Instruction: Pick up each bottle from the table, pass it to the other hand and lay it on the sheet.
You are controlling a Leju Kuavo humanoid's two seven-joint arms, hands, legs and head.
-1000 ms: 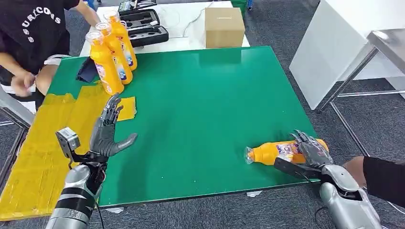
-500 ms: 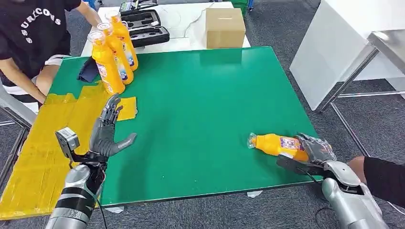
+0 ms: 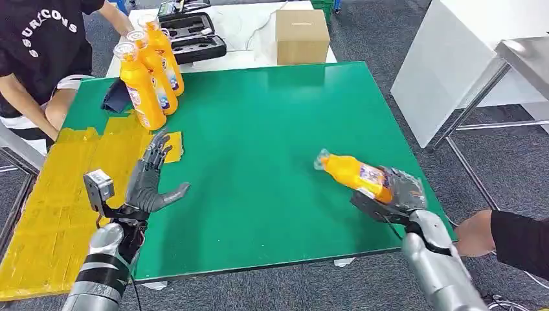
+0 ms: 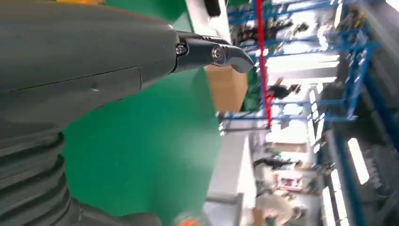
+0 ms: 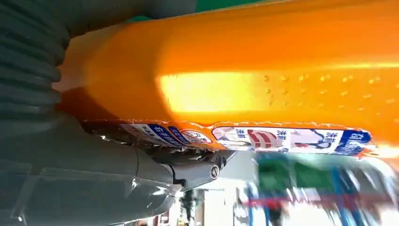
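1. While the right hand (image 3: 403, 192) holds it by the lower body, the orange bottle (image 3: 353, 174) is lifted above the green desk (image 3: 272, 129), near the desk's right edge. Its capped end points up and to the left, toward the middle of the desk.
2. In the right wrist view, the same orange bottle (image 5: 244, 70) is very close, and the fingers (image 5: 193, 172) are wrapped around it just under the label with blue and red print.
3. The left hand (image 3: 147, 186) is raised above the left part of the desk. Its fingers (image 3: 157, 148) are spread apart and point upward, the thumb sticks out to the right, and it holds nothing.
4. In the left wrist view, the thick grey thumb (image 4: 207, 52) is seen over the green surface, with no object against it.
5. The yellow sheet (image 3: 58, 194) covers the left side of the desk, and the left hand is just beside its right border. No bottle lies on it.
6. 3 more orange bottles (image 3: 147, 74) stand upright in a row at the far left corner of the desk, close to each other. A dark cloth (image 3: 118, 97) lies beside them.
7. A person in a black T-shirt (image 3: 39, 39) is at the far left side of the desk.
8. Another person's hand (image 3: 474, 234) with a black sleeve is at the right, just beside the robot's right forearm.
9. Behind the green desk there is a cardboard box (image 3: 302, 36) and an open black case (image 3: 194, 35) on a white surface.
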